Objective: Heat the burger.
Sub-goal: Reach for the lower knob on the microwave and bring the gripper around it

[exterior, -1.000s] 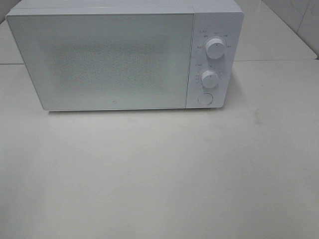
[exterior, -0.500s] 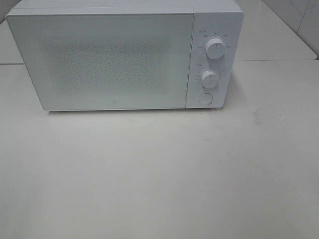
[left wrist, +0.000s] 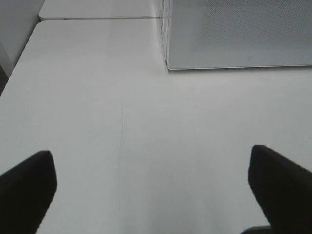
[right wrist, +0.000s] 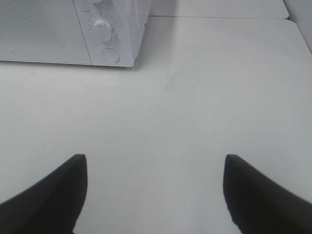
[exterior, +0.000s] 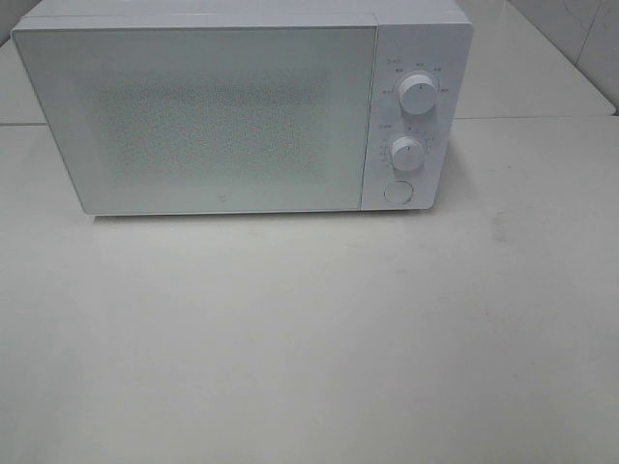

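The burger is out of view in every frame. A white microwave (exterior: 242, 106) stands at the back of the white table (exterior: 309, 329) with its door shut. It has two round dials (exterior: 417, 95) and a round button (exterior: 397, 191) on its right panel. Neither arm shows in the exterior high view. My left gripper (left wrist: 156, 190) is open above bare table, with the microwave's front left corner (left wrist: 168, 66) ahead of it. My right gripper (right wrist: 156, 195) is open too, with nothing between its fingers, and the microwave's control panel (right wrist: 109, 34) lies ahead of it.
The microwave's frosted door (exterior: 198, 116) hides whatever is inside. A second table surface (exterior: 542, 68) adjoins behind and to the right, with a tiled wall (exterior: 590, 34) at the far right corner.
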Controlling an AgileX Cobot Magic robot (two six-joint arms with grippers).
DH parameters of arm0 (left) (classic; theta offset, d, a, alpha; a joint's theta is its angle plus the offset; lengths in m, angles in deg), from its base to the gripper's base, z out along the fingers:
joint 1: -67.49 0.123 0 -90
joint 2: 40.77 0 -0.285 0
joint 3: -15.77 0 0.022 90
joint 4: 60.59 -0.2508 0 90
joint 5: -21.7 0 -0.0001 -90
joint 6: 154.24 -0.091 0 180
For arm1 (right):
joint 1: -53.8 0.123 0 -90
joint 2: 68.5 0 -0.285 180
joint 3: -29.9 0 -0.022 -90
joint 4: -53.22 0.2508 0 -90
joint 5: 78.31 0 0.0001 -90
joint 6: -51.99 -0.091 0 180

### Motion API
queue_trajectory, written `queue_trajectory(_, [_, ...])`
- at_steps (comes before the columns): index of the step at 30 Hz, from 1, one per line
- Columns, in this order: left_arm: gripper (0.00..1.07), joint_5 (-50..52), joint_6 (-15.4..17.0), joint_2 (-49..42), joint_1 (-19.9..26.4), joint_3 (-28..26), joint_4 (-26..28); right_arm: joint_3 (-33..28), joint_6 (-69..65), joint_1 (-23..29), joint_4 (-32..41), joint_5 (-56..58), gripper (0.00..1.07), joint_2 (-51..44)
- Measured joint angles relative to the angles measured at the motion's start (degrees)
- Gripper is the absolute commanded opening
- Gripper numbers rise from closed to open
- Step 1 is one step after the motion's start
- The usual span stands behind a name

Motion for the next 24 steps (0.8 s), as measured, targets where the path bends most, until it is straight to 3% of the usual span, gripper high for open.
queue_trajectory(24, [1.01,0.0,0.0,0.0,0.0,0.0,0.0,0.0,0.0,0.0,0.0,0.0,0.75,0.0])
